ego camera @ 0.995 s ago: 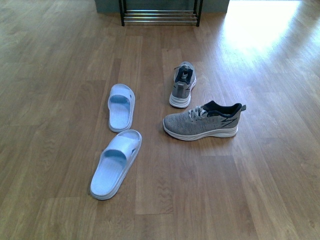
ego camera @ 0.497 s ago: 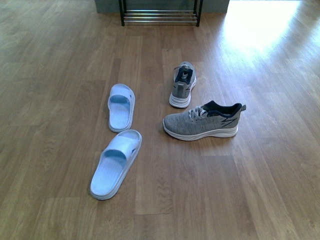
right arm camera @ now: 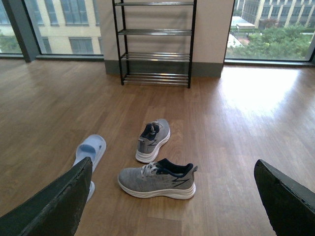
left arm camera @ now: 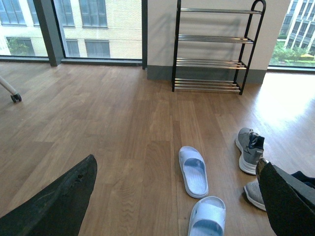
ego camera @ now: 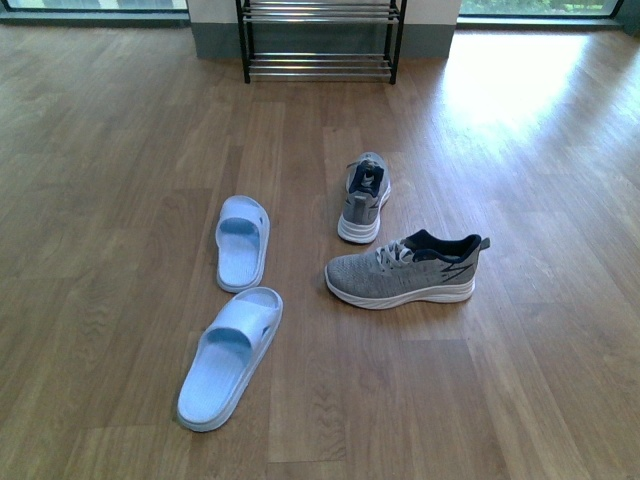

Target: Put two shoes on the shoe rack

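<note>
On the floor [ego camera: 520, 380] mid-room: near sneaker [ego camera: 405, 270] lies crosswise, toe left, ahead of right pincer [right arm camera: 173, 163]; far sneaker [ego camera: 364, 197] points toward rack [ego camera: 318, 40] at far end. Further left, slides [ego camera: 243, 242] sit ahead of left pincer [left arm camera: 175, 162]. Both pincers spread wide, empty. Right arm likely nearer the sneakers.

Open floor [ego camera: 310, 115] between far sneaker [ego camera: 364, 196] and rack [ego camera: 320, 66].

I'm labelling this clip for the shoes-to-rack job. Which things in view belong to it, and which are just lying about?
Belong to the job: shoe rack; far grey sneaker; near grey sneaker; far blue slide; near blue slide. Which two go up cannot be told.
Just lying about: caster wheel on a white leg, seen only in the left wrist view.
</note>
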